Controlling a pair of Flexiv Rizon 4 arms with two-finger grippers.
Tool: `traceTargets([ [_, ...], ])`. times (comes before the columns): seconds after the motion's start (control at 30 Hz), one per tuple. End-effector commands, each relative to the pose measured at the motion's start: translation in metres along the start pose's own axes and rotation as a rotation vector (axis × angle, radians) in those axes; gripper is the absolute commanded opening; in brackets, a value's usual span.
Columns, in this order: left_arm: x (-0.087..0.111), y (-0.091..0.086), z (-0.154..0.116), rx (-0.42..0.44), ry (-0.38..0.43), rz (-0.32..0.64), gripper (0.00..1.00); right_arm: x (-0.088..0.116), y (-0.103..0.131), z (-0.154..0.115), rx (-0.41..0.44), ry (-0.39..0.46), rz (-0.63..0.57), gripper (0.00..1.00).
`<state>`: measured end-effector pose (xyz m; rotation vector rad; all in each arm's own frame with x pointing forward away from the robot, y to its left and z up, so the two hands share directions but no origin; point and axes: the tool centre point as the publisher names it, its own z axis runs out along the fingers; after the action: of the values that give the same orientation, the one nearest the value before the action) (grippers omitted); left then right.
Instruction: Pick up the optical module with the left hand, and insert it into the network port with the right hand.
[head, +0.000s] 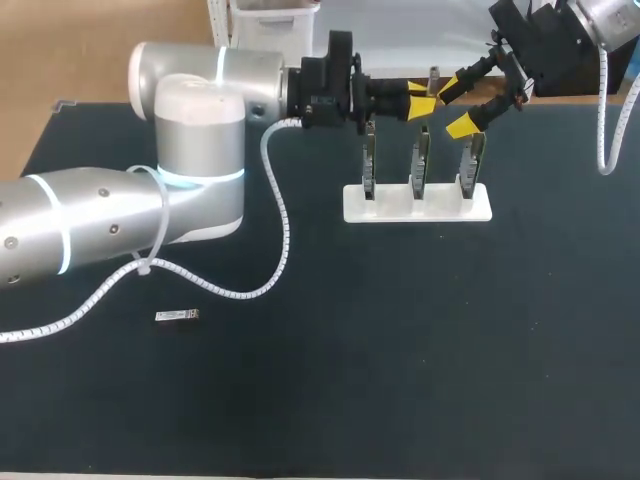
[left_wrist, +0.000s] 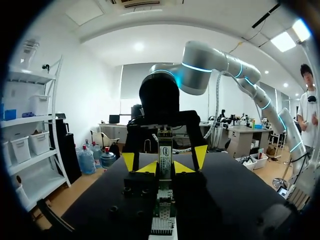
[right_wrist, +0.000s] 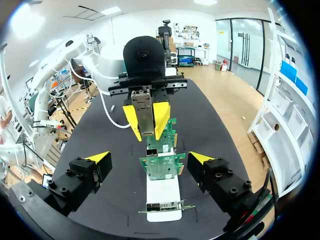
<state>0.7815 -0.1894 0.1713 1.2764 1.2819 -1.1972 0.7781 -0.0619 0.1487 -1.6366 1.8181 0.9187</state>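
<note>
**Passing the module from one claw to the other**

The left claw (right_wrist: 146, 120) is pinching the optical module (right_wrist: 145, 107) up in the air, just above the green cards (right_wrist: 161, 162) that stand in the white stand (head: 417, 208) on the table (head: 400, 380). The right claw (right_wrist: 149, 159) is spread wide, faces the left claw and holds nothing. I think the job now is the hand-over. The right claw should come in slowly, with one finger on each side of the module's free part, not on the left claw's yellow tips. It should squeeze first and only then should the left claw let go, or the module may drop. Keep it straight so it fits the port, which I cannot pick out well. Another small module (head: 177, 316) lies far off on the table.
</note>
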Motion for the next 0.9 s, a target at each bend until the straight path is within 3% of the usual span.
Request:
traceTargets([
  [0.03,0.002,-0.002,-0.002,-0.001,-0.003,0.000,0.00,0.000,0.001,0.000,0.003,0.000,0.000,1.00],
  [0.9,0.008,-0.012,0.000,0.007,-0.012,-0.012,0.00,0.000,0.001,0.000,0.003,0.000,0.000,1.00],
])
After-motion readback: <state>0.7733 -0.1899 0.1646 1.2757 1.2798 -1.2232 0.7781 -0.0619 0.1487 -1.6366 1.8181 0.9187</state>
